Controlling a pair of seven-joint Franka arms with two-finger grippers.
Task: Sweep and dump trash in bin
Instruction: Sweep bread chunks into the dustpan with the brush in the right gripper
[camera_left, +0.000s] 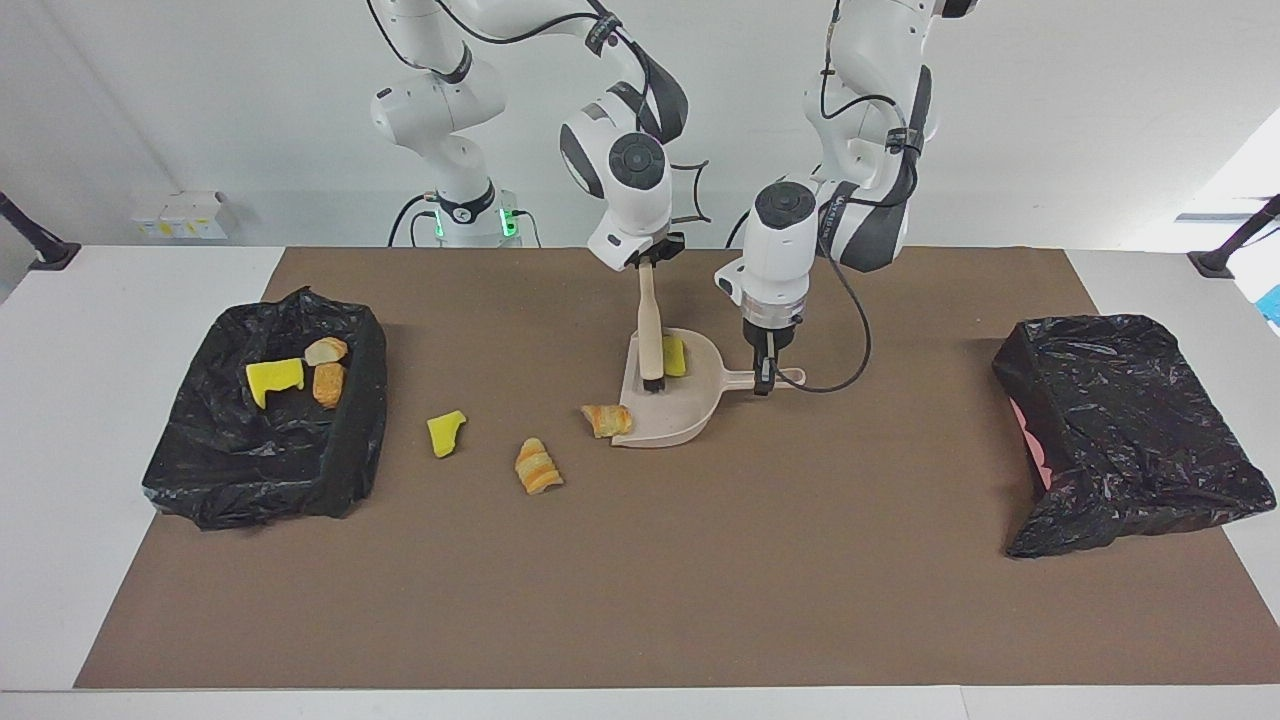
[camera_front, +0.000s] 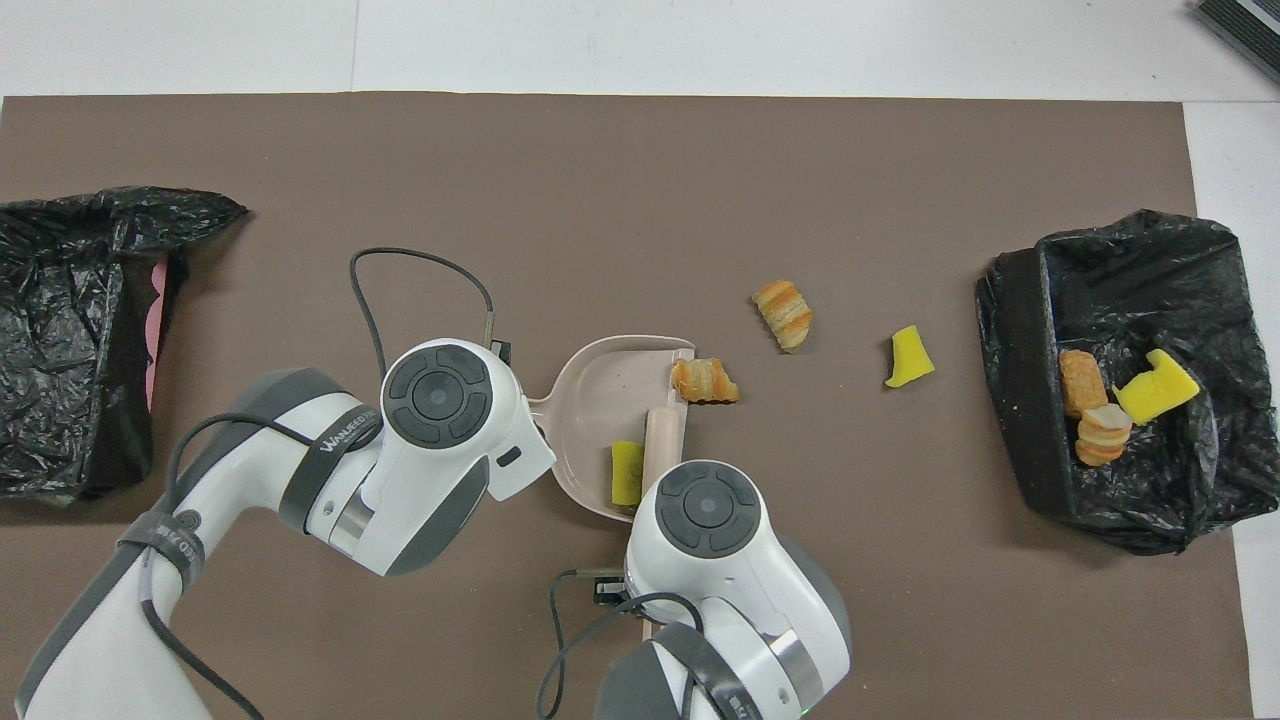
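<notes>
My left gripper is shut on the handle of the beige dustpan, which lies flat on the brown mat. My right gripper is shut on the beige brush, held at a slant with its dark bristles inside the pan. One yellow piece of trash lies in the dustpan beside the bristles. A striped lump rests at the pan's open lip. Another striped lump and a yellow chunk lie on the mat between the pan and the bin.
The black-lined bin at the right arm's end holds three scraps. A second black bag sits at the left arm's end. In the overhead view both wrists cover the grippers.
</notes>
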